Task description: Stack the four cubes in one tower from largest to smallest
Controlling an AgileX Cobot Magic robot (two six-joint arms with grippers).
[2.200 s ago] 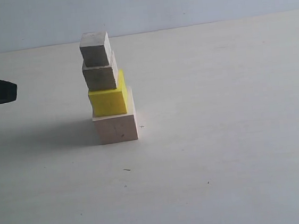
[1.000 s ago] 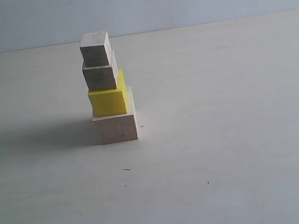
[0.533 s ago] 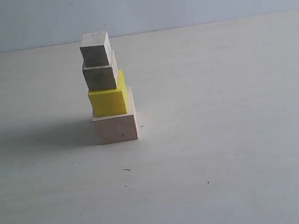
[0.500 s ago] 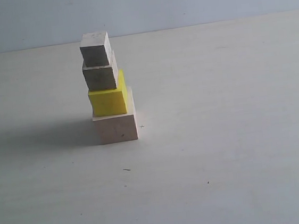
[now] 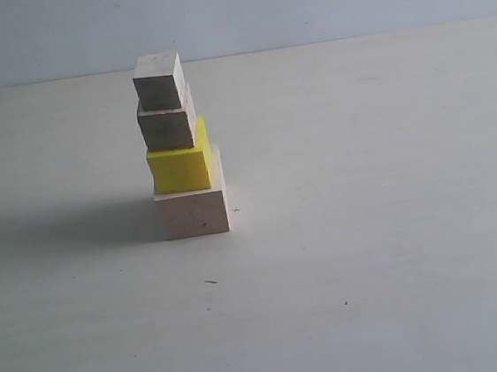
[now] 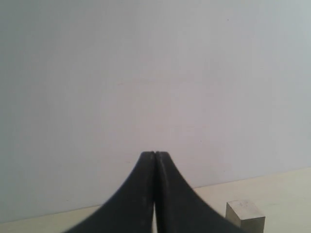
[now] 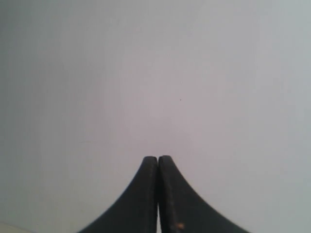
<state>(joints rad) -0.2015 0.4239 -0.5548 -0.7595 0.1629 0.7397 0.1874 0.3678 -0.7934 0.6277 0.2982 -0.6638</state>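
On table (image 5: 386, 225), four-cube tower (image 5: 174, 149).

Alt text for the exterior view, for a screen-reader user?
Four cubes stand stacked as one tower on a pale table, left of centre: large pale wood cube at the bottom, yellow cube on it, then a small wood cube and the top cube. No arm or gripper shows.

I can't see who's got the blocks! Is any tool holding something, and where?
Nothing is held. The left tool and right tool are shut empty; the tower stands alone on the table.
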